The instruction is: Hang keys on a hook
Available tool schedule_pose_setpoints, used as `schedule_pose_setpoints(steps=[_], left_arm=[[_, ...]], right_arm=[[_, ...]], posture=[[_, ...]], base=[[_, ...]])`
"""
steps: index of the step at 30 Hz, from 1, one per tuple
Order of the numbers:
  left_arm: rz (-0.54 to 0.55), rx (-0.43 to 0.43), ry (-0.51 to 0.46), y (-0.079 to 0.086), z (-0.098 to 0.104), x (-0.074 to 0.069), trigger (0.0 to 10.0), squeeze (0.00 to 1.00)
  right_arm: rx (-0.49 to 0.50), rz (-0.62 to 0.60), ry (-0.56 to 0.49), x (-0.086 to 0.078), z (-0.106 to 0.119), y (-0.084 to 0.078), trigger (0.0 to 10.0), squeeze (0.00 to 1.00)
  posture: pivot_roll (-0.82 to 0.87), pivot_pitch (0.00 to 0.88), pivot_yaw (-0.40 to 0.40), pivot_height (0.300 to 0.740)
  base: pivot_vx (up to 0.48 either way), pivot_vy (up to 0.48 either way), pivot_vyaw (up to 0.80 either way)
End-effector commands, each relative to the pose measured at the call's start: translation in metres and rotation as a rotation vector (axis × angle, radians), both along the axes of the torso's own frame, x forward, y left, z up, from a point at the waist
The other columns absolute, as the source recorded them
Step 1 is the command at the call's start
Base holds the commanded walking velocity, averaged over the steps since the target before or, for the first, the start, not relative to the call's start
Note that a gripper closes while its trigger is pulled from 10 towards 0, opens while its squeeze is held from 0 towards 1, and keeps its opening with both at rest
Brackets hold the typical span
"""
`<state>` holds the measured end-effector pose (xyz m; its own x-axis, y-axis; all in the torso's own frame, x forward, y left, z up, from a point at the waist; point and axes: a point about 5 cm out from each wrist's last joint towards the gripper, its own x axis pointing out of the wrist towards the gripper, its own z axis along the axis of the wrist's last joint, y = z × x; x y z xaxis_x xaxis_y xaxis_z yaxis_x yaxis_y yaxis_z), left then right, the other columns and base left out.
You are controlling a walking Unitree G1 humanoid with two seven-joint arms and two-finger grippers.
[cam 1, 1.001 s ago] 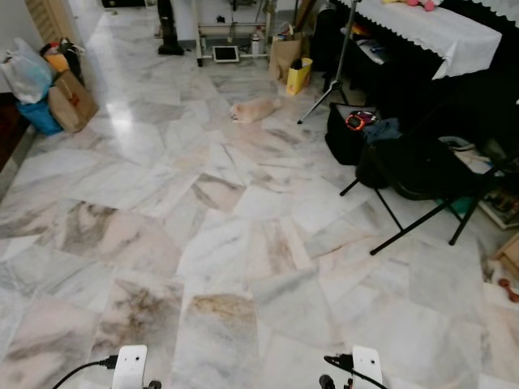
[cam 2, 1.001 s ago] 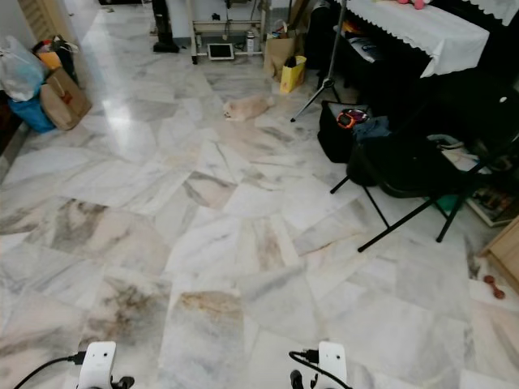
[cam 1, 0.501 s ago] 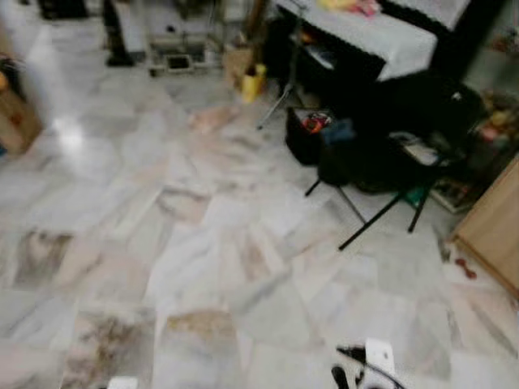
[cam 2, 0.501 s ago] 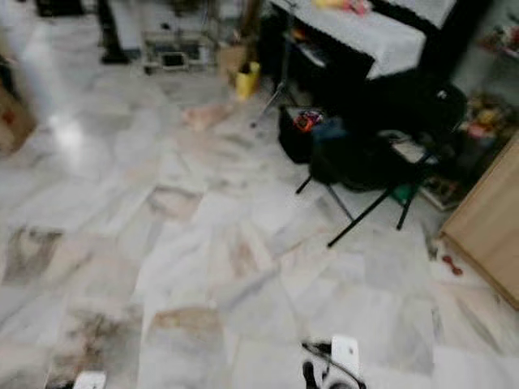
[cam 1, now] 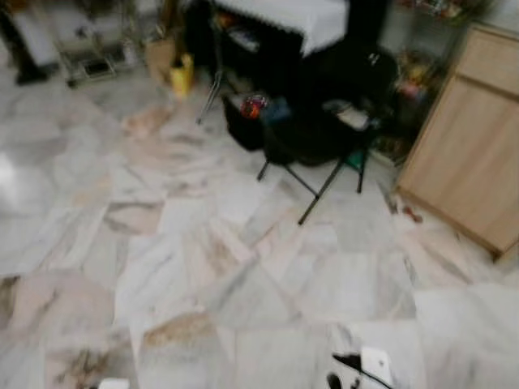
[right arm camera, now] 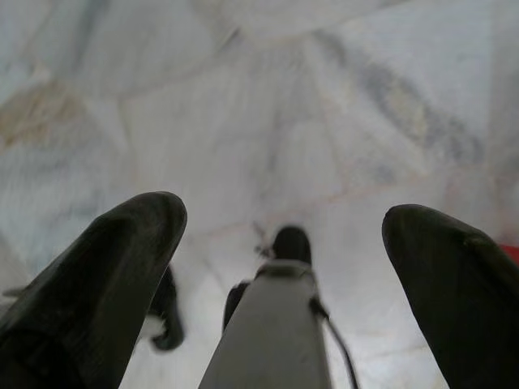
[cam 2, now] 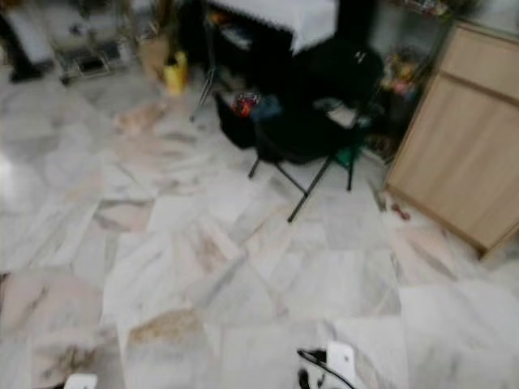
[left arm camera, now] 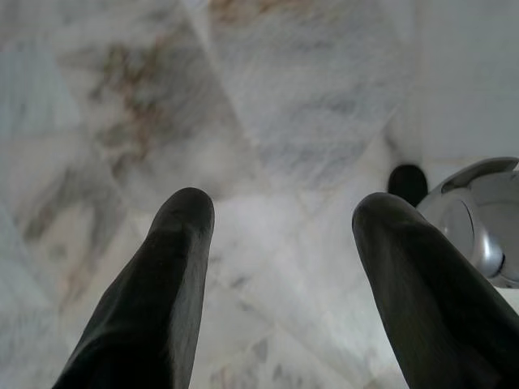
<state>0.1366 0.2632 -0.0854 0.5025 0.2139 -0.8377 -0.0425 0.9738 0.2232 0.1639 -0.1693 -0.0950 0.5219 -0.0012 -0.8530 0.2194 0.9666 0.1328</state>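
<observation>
We're looking down at a marble floor (cam 1: 186,267) and the head views are pretty blurry. Ahead of us there's a black folding chair (cam 1: 312,142) with an empty seat, a table with a white cloth (cam 1: 292,16) behind it, a yellow bag (cam 1: 181,77) off to the left, and a light wooden cabinet (cam 1: 462,138) on the right. Both arms hang low — the left gripper (left arm camera: 280,243) has its two black fingers spread wide with nothing between them, just floor below, and the right gripper (right arm camera: 280,259) is spread apart and empty too. As for the keys and the hook, we honestly can't make out either one anywhere.
</observation>
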Motion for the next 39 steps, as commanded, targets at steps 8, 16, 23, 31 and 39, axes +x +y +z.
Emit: schedule_pose_setpoints(steps=[8, 16, 23, 31, 39], left_arm=[[-0.027, 0.018, 0.023, -0.001, 0.000, 0.004, 10.0, 0.00], [-0.016, 0.008, 0.007, -0.006, 0.000, 0.008, 10.0, 0.00], [-0.027, 0.006, 0.003, -0.008, 0.001, 0.011, 10.0, 0.00], [-0.026, -0.007, -0.007, -0.015, 0.002, 0.019, 10.0, 0.00], [-0.032, -0.003, 0.000, -0.015, 0.001, 0.018, 10.0, 0.00]], right_arm=[[0.016, 0.007, -0.010, 0.003, 0.001, 0.006, 10.0, 0.00], [0.007, 0.022, -0.016, 0.007, 0.003, 0.004, 10.0, 0.00], [0.013, 0.022, -0.020, 0.009, 0.004, 0.006, 10.0, 0.00], [0.010, 0.022, -0.012, 0.006, 0.002, 0.004, 10.0, 0.00], [0.010, 0.018, 0.000, 0.002, 0.001, 0.002, 10.0, 0.00]], posture=[[0.16, 0.020, 0.005, 0.740], [0.15, 0.035, -0.013, 0.740], [0.13, 0.043, -0.016, 0.740], [0.13, 0.041, -0.019, 0.740], [0.13, 0.045, -0.017, 0.740]], base=[[0.000, 0.000, -0.78], [0.000, 0.000, -0.78], [0.000, -0.187, -0.78], [0.000, -0.030, -0.78], [0.000, 0.000, -0.78]])
